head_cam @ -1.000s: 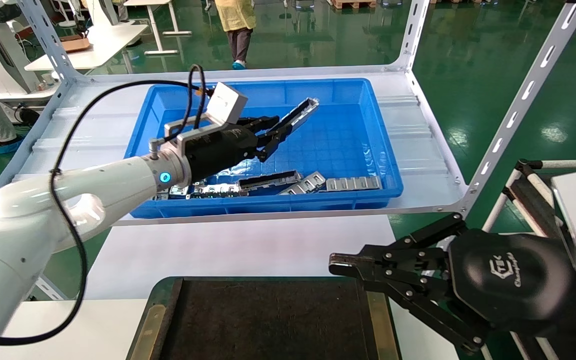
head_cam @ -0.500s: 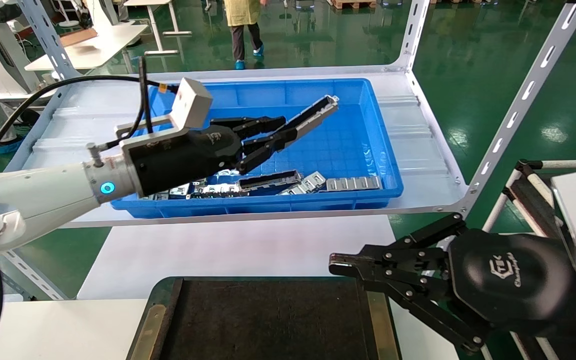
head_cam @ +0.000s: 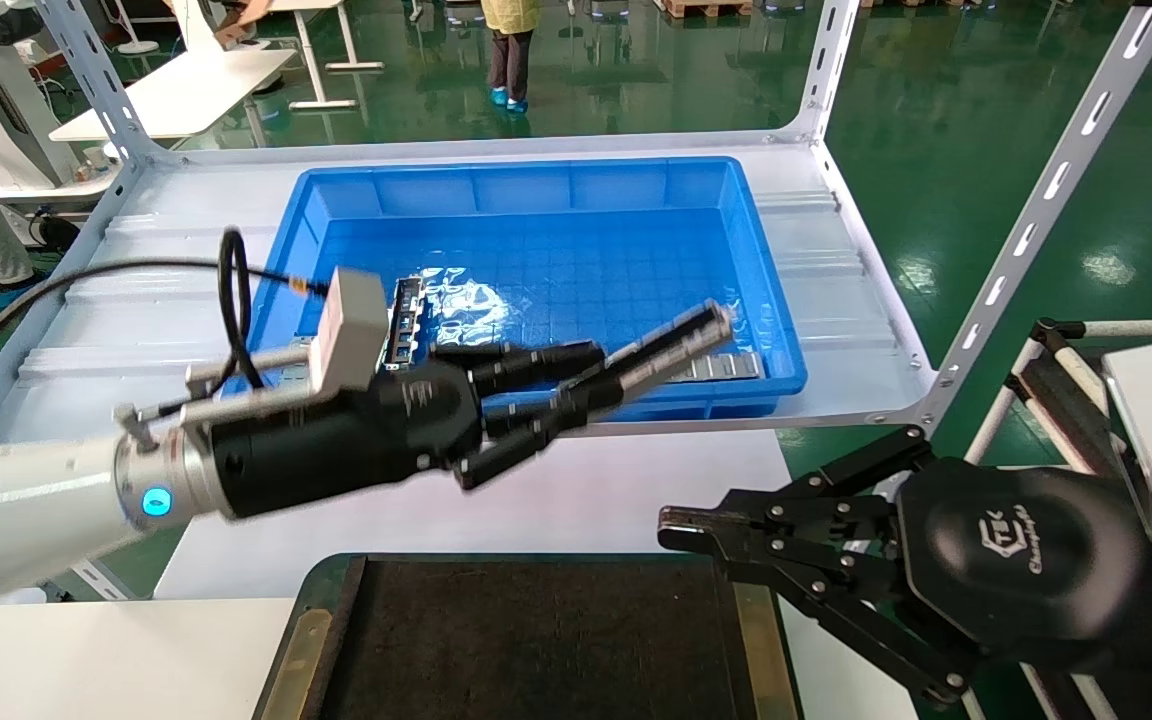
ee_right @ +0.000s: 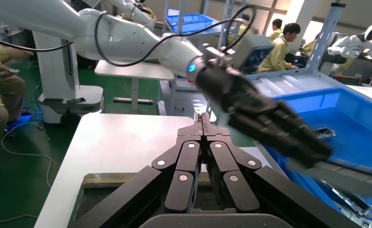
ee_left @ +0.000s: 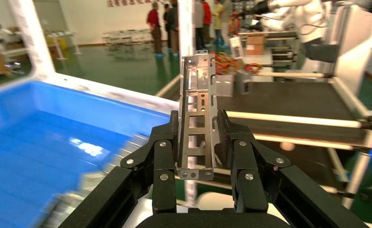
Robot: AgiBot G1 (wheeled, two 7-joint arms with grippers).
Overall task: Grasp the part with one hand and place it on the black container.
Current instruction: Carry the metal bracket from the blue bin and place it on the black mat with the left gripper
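Note:
My left gripper point(head_cam: 576, 385) is shut on the part point(head_cam: 671, 345), a long silver-grey metal channel with rectangular cutouts. It holds it in the air over the near rim of the blue bin, pointing right. In the left wrist view the part point(ee_left: 197, 111) stands clamped between the two pads point(ee_left: 224, 140). The black container point(head_cam: 536, 640), a flat dark tray with brass edge strips, lies at the near edge below. My right gripper point(head_cam: 671, 530) is shut and empty, parked over the tray's right edge; it shows shut in the right wrist view point(ee_right: 202, 124).
A deep blue plastic bin point(head_cam: 526, 180) sits on a white shelf point(head_cam: 836, 260) with slotted uprights point(head_cam: 1046, 200). Other metal pieces point(head_cam: 721, 368) lie along its near wall and one point(head_cam: 406, 308) at its left. A white table surface point(head_cam: 456, 500) lies between shelf and tray.
My left gripper has drawn the part out of the bin, up and toward me, to over the bin's near rim. The right arm has not moved.

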